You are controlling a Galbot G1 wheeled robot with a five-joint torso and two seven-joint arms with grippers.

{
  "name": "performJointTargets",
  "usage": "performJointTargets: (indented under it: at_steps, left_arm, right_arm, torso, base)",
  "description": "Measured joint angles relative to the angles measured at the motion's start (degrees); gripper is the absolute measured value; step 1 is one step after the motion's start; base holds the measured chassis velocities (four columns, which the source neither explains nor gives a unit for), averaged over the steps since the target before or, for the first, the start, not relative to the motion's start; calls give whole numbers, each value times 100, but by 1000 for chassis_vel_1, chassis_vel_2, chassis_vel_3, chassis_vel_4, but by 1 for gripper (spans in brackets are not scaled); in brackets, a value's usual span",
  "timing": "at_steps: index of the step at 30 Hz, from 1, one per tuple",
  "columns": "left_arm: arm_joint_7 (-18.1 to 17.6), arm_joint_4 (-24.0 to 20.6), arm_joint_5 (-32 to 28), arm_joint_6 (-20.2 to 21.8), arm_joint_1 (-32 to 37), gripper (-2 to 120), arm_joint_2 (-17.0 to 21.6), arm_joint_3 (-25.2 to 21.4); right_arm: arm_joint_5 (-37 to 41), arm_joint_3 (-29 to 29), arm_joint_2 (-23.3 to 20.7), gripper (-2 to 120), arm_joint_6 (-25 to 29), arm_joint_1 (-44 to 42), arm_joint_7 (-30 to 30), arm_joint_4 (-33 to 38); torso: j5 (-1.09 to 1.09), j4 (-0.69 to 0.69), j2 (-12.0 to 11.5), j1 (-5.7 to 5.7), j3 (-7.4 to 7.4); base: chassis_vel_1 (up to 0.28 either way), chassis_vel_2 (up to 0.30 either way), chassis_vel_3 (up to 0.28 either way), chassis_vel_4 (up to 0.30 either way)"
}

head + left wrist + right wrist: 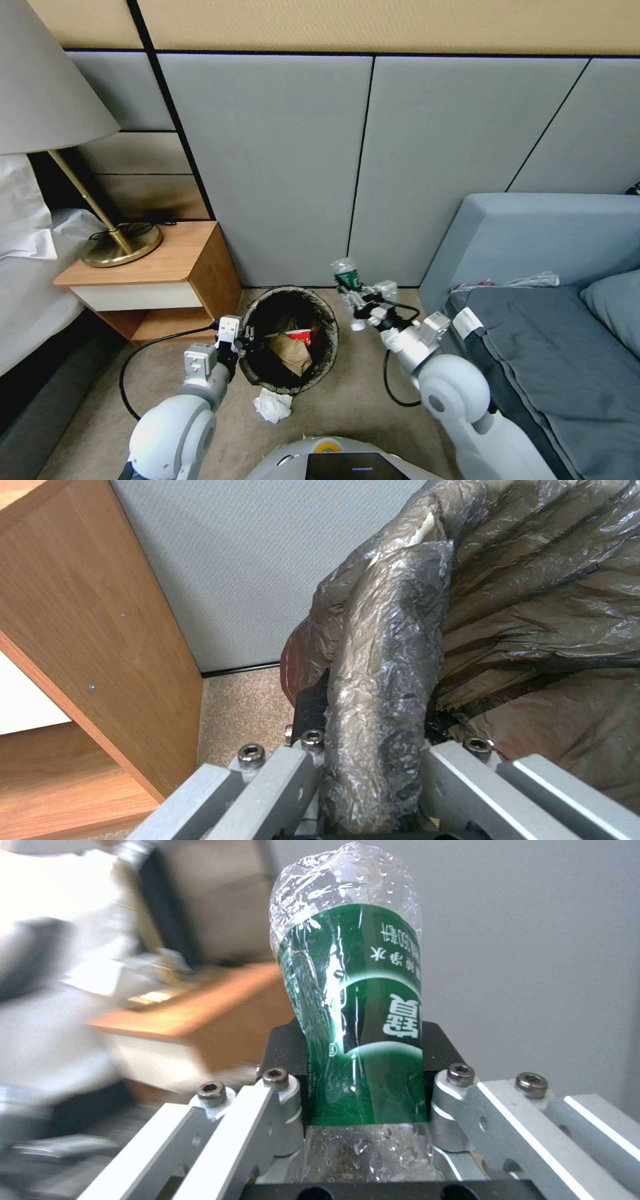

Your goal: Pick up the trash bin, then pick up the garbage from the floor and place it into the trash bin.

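Beige carpet floor [347, 407] seen between bedside counter [143, 280] and sofa [533, 320]. White tissue wad [272, 405] lying on carpet, just beside near edge of trash bin [257, 373]. Whether bin rests on carpet cannot be told. Brass lamp base [123, 248] and coiled black cord [127, 230] noted on counter top. Grey blanket [533, 373], pillow [617, 307] and crumpled wrapper [533, 280] seen on sofa seat.

Grey panel wall [293, 167], beige carpet [353, 400], wooden nightstand [153, 280].
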Motion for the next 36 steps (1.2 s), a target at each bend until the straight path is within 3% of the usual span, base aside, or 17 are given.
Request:
performJointTargets:
  at_steps: [5, 11, 18, 36]
  left_arm:
    - [-1, 38, -4, 7, -14, 2, 16, 0]
    - [-2, 79, -3, 13, -34, 2, -16, 11]
    - [-2, 107, 22, 16, -43, 2, -44, 50]
    - [-3, 114, 12, 16, -64, 2, -45, 48]
  right_arm:
    - [2, -514, 78, 25, -91, 141, 71, 194]
    - [109, -725, 70, 25, -230, 266, 132, 373]
    - [94, -1223, 65, 25, -352, 383, 288, 164]
    - [-88, -1550, 113, 25, -559, 331, 818, -350]
  torso:
    - [0, 0, 0, 0, 0]
    - [0, 0, 0, 0, 0]
    - [0, 0, 0, 0, 0]
    - [0, 0, 0, 0, 0]
  base:
    - [0, 0, 0, 0]
    - [0, 0, 0, 0]
    - [0, 0, 0, 0]
    - [0, 0, 0, 0]
